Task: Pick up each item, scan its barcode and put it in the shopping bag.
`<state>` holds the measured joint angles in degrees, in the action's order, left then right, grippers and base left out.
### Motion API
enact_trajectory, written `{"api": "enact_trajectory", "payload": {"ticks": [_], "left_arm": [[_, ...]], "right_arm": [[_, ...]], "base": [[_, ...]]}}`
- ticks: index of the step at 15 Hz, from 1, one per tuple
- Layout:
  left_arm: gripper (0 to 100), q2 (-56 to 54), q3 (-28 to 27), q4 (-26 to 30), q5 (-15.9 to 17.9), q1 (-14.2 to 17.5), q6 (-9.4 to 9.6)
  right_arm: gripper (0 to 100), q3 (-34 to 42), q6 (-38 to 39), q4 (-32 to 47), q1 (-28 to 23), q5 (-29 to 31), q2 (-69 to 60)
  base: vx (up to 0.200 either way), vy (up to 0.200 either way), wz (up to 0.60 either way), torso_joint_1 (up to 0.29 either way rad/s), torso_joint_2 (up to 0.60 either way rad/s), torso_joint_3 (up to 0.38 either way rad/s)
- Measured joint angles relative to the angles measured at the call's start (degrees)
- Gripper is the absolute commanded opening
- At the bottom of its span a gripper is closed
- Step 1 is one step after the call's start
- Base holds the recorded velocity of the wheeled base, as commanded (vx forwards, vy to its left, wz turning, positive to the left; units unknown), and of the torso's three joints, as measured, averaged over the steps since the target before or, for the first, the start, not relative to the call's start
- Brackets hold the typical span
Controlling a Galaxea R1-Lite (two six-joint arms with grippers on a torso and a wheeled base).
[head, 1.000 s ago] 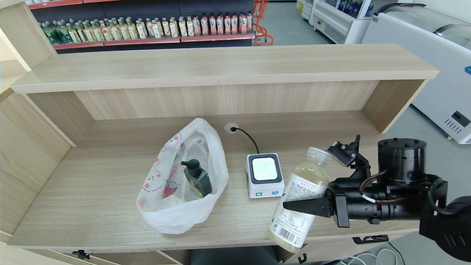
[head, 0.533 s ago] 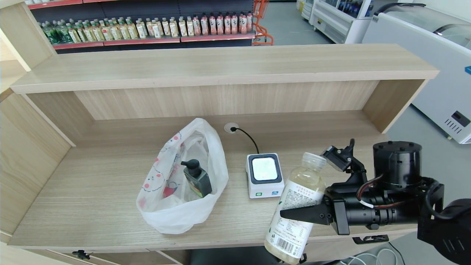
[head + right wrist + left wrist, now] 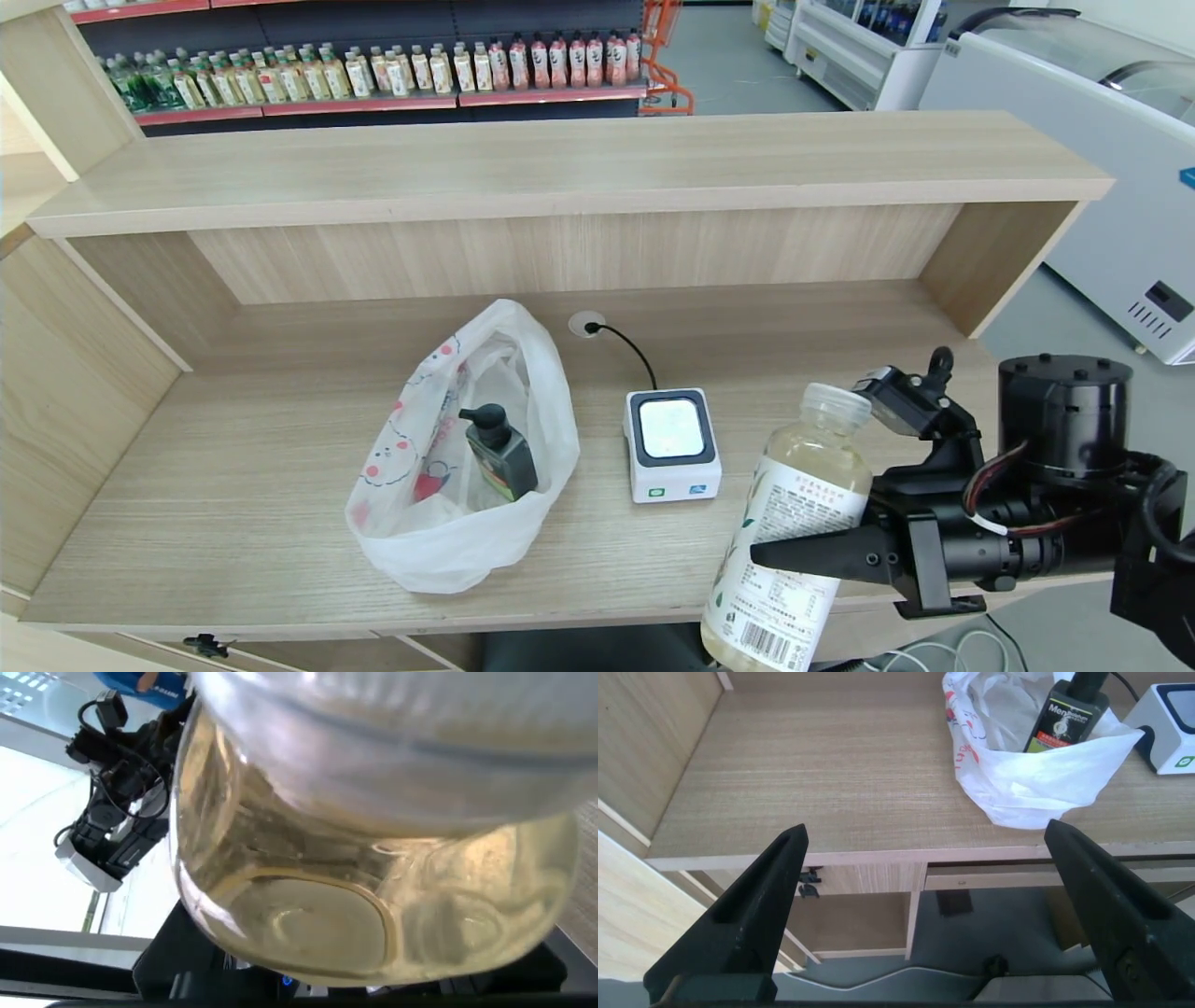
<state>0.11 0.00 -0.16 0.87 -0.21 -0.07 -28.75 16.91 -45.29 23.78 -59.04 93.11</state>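
Bottle (image 3: pixel 808 476) clamped mid-body in right tool (image 3: pixel 777 546), tilted, near scanner (image 3: pixel 671 444); left tool (image 3: pixel 924 845) spread.

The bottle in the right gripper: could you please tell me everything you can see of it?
The bottle is clear plastic, holding pale yellowish liquid, with a whitish cap and a white printed label bearing a barcode near its base. It is tilted, cap up and away, held in the air over the front edge of the counter, right of the scanner. The right gripper is shut on its middle; nothing else touches it.
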Motion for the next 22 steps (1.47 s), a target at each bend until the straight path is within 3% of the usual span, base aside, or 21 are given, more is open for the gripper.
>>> {"api": "enact_trajectory", "payload": {"ticks": [16, 22], "left_arm": [[100, 0.0, 0.0, 0.0, 0.0, 0.0, 0.00], [100, 0.0, 0.0, 0.0, 0.0, 0.0, 0.00]], "right_arm": [[0, 0.8, -2.6, -0.1, 2.1, 0.2, 0.0], [0, 0.7, -2.5, 4.6, 2.3, 0.2, -0.6]], "base": [[0.000, 0.000, 0.00, 0.000, 0.00, 0.000], [0.000, 0.000, 0.00, 0.000, 0.00, 0.000]]}}
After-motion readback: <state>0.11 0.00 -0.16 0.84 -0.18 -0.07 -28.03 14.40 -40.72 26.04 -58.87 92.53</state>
